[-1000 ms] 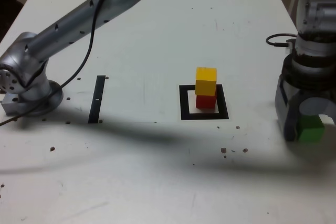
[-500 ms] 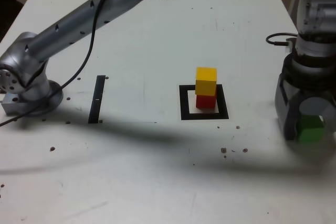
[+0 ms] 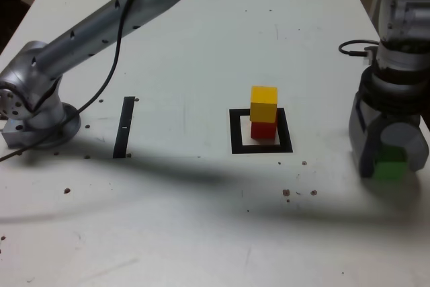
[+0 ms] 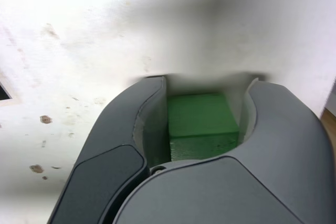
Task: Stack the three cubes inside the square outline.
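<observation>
The dark grey claw (image 3: 390, 159) stands at the exterior view's right, pointing down at the table, its two curved jaws drawn in around the small matte green cube (image 3: 390, 165). In the wrist view the claw (image 4: 202, 129) shows a jaw on each side of the green cube (image 4: 202, 124), with a narrow gap visible along one face, so whether both jaws press on it cannot be told for sure; they are nearly closed about it. Whether the cube rests on the table or is lifted off it also cannot be told.

Well apart from the claw, toward the exterior view's left, lies the flat thick black square outline (image 3: 236, 132) with a pale centre. Inside it sits the small red cube (image 3: 263, 130), and the small yellow cube (image 3: 264, 103) stands on top of it.

Farther to the exterior view's left a thin straight black strip (image 3: 123, 127) lies on the white table (image 3: 201, 233), which carries scattered dark specks. The silver arm (image 3: 101, 28) rises from its base near that strip.
</observation>
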